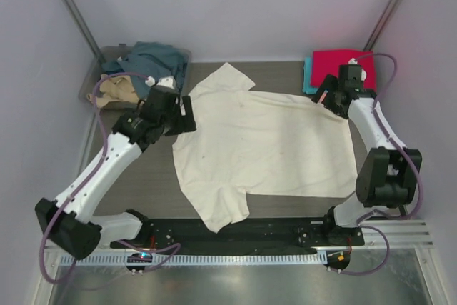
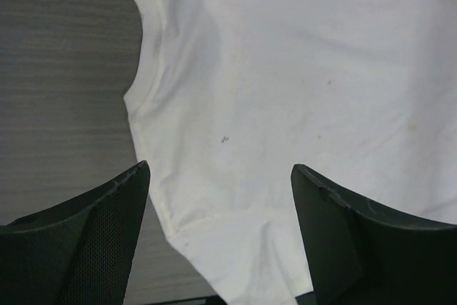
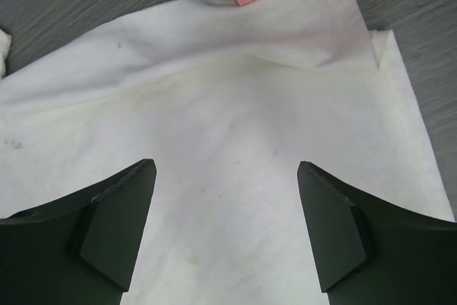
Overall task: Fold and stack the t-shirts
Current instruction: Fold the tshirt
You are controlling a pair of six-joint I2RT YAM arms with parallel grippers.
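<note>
The cream shirt (image 1: 271,148) looks light and limp; pinch its left and right edges. Left gripper (image 2: 218,173) and right gripper (image 3: 227,169) gape, empty.

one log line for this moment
cream t-shirt flat | left pincer open above collar | right pincer open above hem corner | red shirt folded far-right

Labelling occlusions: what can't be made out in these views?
- Top view: right arm covers part of the folded magenta-red and teal cloth stack; shirt count unclear.
- Top view: slate-blue shirt and tan shirt heaped in the clear plastic bin; anything beneath hidden.
- Wrist views: large cream cloth t-shirt cropped by frame edges; contact of open left end effector and right end effector with it unclear.
</note>
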